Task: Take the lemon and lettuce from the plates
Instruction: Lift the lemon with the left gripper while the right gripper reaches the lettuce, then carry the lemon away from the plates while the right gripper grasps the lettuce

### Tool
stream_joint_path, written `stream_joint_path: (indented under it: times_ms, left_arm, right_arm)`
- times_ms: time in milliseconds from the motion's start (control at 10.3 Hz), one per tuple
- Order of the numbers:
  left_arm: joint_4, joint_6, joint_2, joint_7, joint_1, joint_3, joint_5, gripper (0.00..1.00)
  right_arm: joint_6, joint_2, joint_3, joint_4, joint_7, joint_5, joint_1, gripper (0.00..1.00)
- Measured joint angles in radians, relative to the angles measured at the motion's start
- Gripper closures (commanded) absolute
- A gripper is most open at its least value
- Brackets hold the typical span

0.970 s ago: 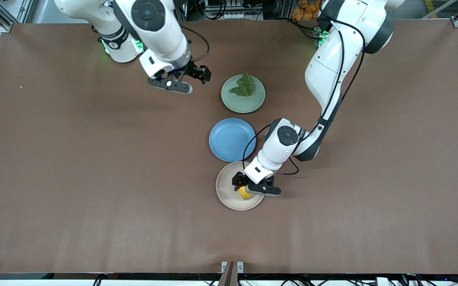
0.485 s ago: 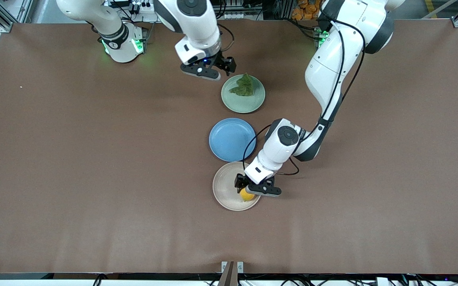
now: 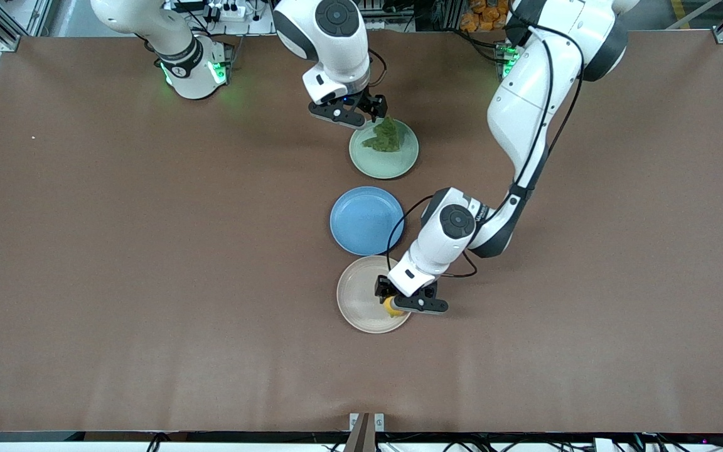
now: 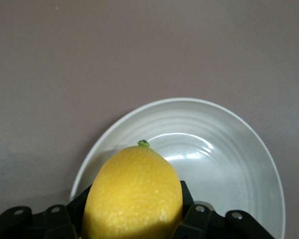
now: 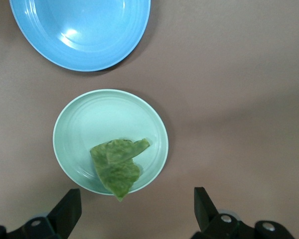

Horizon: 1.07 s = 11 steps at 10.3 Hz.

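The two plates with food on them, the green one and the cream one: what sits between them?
A blue plate, with nothing on it, lies between the mint green plate with the lettuce and the beige plate. The front view shows it.

The left claw (image 3: 391,305) hides most of the lemon (image 3: 390,307) from the front camera.

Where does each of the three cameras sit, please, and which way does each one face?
Front view: high across the table, facing both arms; shows the right gripper over the mint plate and the left gripper over the beige plate.
Left wrist view: on the left wrist, looking down; jaws shut on the lemon.
Right wrist view: on the right wrist, looking down at the lettuce and the blue plate; jaws open.
Shared: front and right wrist views both show lettuce, mint plate, blue plate.
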Motion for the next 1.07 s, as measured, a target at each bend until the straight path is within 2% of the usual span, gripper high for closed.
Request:
stream_joint_path:
  times_ms: [388,776,1067]
  left_arm:
    - [0.002,-0.210,-0.095,0.000,0.057,-0.006,-0.002,0.46]
    - [0.002,-0.393,-0.166,0.013,0.118,0.002,-0.002,0.46]
    - [0.002,-0.542,-0.205,0.116,0.200,0.006,-0.002,0.46]
  right_arm:
    - [0.183,0.128,0.000,-0.002,0.073,0.000,0.052,0.00]
    - [0.275,0.214,0.000,-0.001,0.116,0.000,0.082,0.00]
    - [0.316,0.249,-0.001,-0.001,0.154,0.000,0.107,0.00]
